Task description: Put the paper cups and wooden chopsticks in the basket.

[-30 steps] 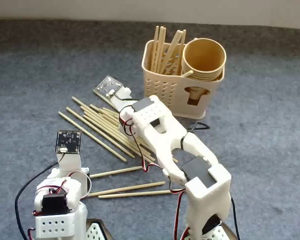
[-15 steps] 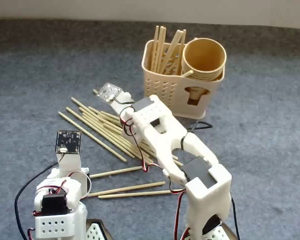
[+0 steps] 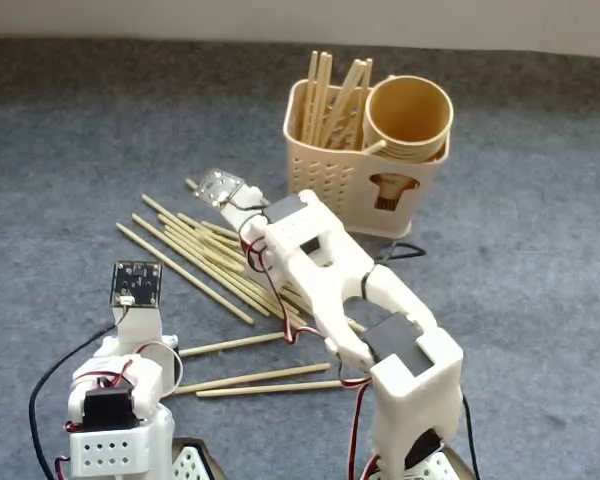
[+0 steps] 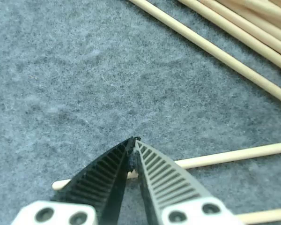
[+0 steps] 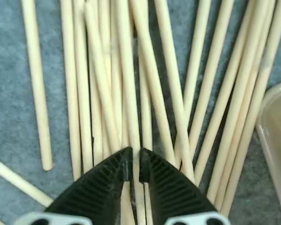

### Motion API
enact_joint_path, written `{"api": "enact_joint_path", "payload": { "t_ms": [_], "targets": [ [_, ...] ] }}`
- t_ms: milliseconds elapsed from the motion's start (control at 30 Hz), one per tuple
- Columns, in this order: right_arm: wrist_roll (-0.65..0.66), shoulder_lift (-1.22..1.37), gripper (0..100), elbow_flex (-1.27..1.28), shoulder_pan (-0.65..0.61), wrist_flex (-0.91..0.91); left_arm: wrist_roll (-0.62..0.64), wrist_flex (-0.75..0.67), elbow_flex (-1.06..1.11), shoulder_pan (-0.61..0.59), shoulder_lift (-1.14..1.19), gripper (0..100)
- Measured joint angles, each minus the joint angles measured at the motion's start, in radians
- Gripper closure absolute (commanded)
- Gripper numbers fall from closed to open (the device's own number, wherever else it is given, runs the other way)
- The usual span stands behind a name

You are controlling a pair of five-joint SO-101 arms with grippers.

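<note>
A cream basket (image 3: 330, 180) stands at the back and holds a paper cup (image 3: 408, 118) and several upright wooden chopsticks (image 3: 330, 95). A pile of chopsticks (image 3: 205, 255) lies on the grey carpet left of it. My right gripper (image 5: 135, 157) is nearly shut, its tips right over the middle of that pile (image 5: 131, 70). The right arm (image 3: 310, 250) stretches from the front to the pile's far end. My left gripper (image 4: 133, 140) is shut and empty, low over the carpet, with one loose chopstick (image 4: 234, 154) running under its fingers.
Three separate chopsticks (image 3: 255, 377) lie between the two arm bases near the front. The left arm (image 3: 120, 400) stays folded at the front left. A black cable (image 3: 400, 250) lies by the basket's foot. Open carpet stretches to the right and far left.
The right arm's wrist has turned and shifted slightly over the chopstick pile. The left arm has kept still.
</note>
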Motion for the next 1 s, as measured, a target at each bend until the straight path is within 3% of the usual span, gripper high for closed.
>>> {"api": "enact_joint_path", "payload": {
  "t_ms": [567, 667, 1000],
  "targets": [
    [0.000, -0.124, 98.5, 0.009, 0.003, 0.097, 0.000, 0.000, 0.000, 0.000, 0.000, 100],
    [0.000, -0.152, 93.3, 0.034, 0.003, 0.097, 0.000, 0.000, 0.000, 0.000, 0.000, 100],
    [-0.046, -0.153, 89.4, 0.098, -0.092, 0.075, 0.000, 0.000, 0.000, 0.000, 0.000, 100]
  ]
}}
